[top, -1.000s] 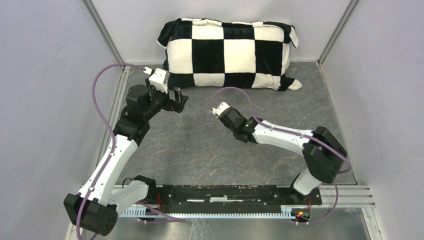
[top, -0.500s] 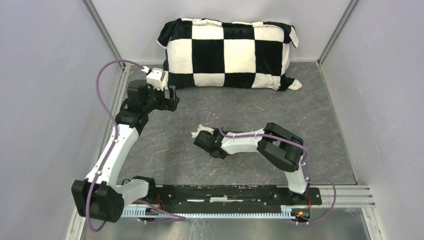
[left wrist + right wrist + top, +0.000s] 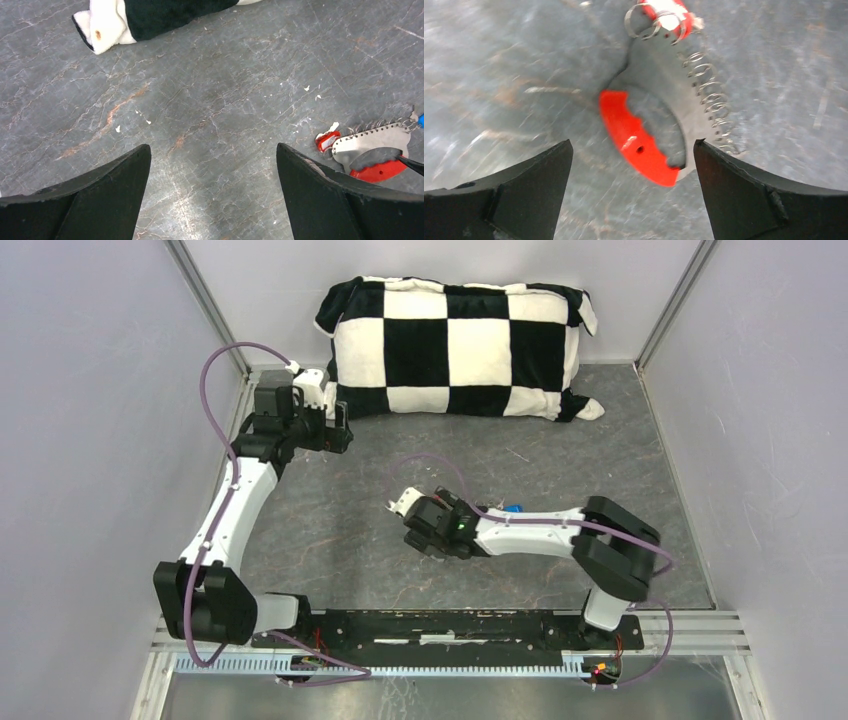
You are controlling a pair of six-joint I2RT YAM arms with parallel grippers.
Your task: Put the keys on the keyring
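The right arm [image 3: 530, 530] reaches low across the desk [image 3: 330, 540]. The right jaws gape wide, gripping nothing. Right under the gap between them lies a flat grey plate [image 3: 659, 75] with a red crescent [image 3: 634, 145] along its inner curve, and the crescent sits about midway between the two tips. A row of small wire rings [image 3: 706, 95] runs down the plate's outer edge, on the side of the jaw at the right of that wrist view.

The keys [image 3: 327, 142] show only as a small cluster at the plate's end, out past the tips of the right jaws. There I can see a red-and-white tag [image 3: 669, 10] caught up with a couple of larger loops [image 3: 644, 22]. That view is blurred, and I can't make out a single blade.

The left arm [image 3: 240, 500] is over by the checked pillow [image 3: 460, 335]. The left jaws are spread fully open too and empty, hanging over bare desk. Seen from them, the plate lies outside the jaw at the right of their view and level with its tip. A scrap of blue tag [image 3: 421, 120] shows at the plate's far end. The pillow's corner lies well ahead of the left jaws, and the plate is well apart from them.
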